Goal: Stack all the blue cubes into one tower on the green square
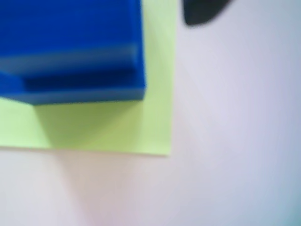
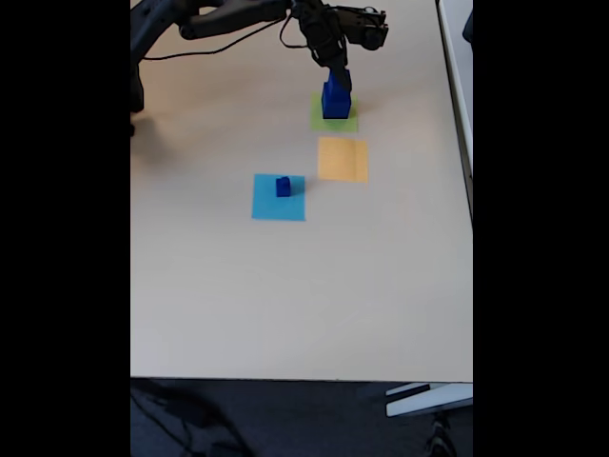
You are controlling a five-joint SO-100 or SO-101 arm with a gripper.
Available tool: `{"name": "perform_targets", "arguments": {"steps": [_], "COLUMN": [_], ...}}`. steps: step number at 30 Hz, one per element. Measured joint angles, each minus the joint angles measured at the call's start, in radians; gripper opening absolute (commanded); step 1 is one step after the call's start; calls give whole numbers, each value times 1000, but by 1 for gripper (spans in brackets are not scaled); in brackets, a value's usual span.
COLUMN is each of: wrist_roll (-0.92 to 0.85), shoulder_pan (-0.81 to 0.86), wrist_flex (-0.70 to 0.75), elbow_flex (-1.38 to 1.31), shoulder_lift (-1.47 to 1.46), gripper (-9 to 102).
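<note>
Dark blue cubes (image 2: 334,98) are seen on a pale yellow-green square (image 2: 348,124), a small dark blue cube (image 2: 283,187) on a light blue square (image 2: 266,207), beside a plain orange square (image 2: 343,159).

We think this is an office or a lab room. We see a plain beige table (image 2: 285,305) with dark carpet floor (image 2: 285,419) under its front edge, a second light desk (image 2: 459,57) just beside it, and black cables (image 2: 228,43) on the top.
</note>
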Motion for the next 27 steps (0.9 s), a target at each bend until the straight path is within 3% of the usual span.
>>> {"name": "perform_targets", "arguments": {"steps": [27], "wrist_roll": [-18], "shoulder_pan": [14], "wrist_flex": [3], "elbow_flex": [0], "shoulder_lift": [0], "gripper": [28]}}
